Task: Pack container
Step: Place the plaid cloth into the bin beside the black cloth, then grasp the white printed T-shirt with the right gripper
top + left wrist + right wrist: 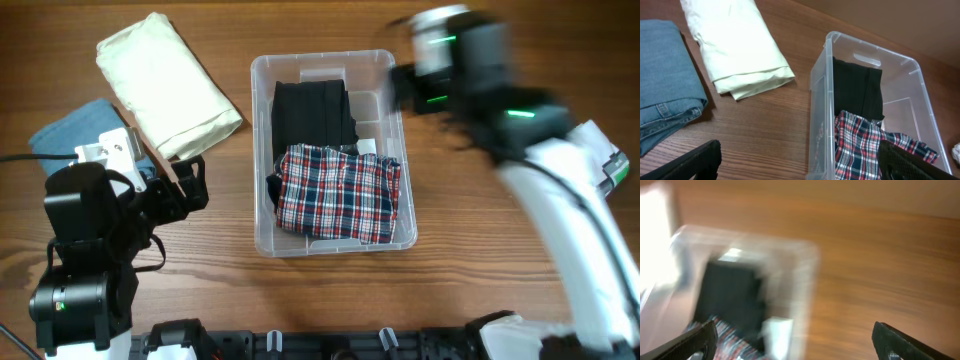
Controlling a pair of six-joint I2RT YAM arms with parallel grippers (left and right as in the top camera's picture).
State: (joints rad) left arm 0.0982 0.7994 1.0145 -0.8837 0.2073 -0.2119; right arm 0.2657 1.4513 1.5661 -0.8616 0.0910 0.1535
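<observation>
The container (262, 150) stands in the middle of the table (450, 250). Inside it, a black garment (312, 110) lies at the far end. A plaid garment (340, 193) lies at the near end, partly over the black one. Near the container's left wall lies a folded cream cloth (168, 85), and further left of it are folded jeans (70, 125).

The left gripper (800, 167) hovers to the container's left, close to the cream cloth, with jaws wide apart and holding nothing. The right gripper (795, 342) is by the container's far right corner. Its view is blurred, but the jaws are spread and empty.

I judge the packing about half done, with two pieces in and three outside. The next move calls for the right arm to grip the folded white cloth at the table's right and lay it in the container without unfolding it.
</observation>
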